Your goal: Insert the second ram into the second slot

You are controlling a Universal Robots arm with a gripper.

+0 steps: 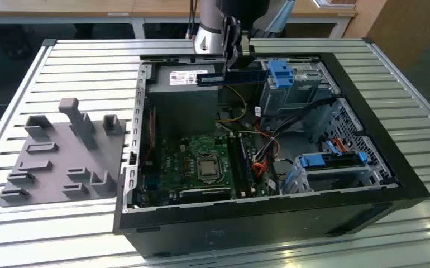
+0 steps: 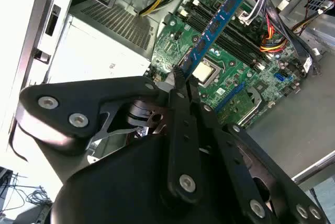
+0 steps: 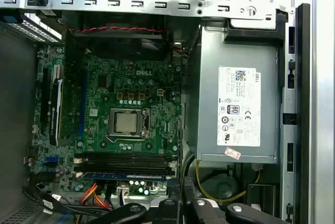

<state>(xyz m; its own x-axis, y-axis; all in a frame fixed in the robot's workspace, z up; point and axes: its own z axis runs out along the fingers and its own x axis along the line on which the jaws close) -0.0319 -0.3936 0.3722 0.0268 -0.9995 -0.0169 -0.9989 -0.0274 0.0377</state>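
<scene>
gripper [image 2: 183,77] right in our face in the second wrist view, claw pinching the second ram [image 2: 212,28] near its middle | stick's up in the air, clear of the motherboard [image 2: 230,77] | further down we see dark slots [image 3: 125,159], with a blue stick [image 3: 123,175] already seated just beside them

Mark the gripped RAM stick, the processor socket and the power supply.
second ram [image 2: 214,28], second wrist view, middle of its blue face
processor socket [image 3: 128,123], first wrist view, metal centre
power supply [image 3: 238,106], first wrist view, white label
</scene>
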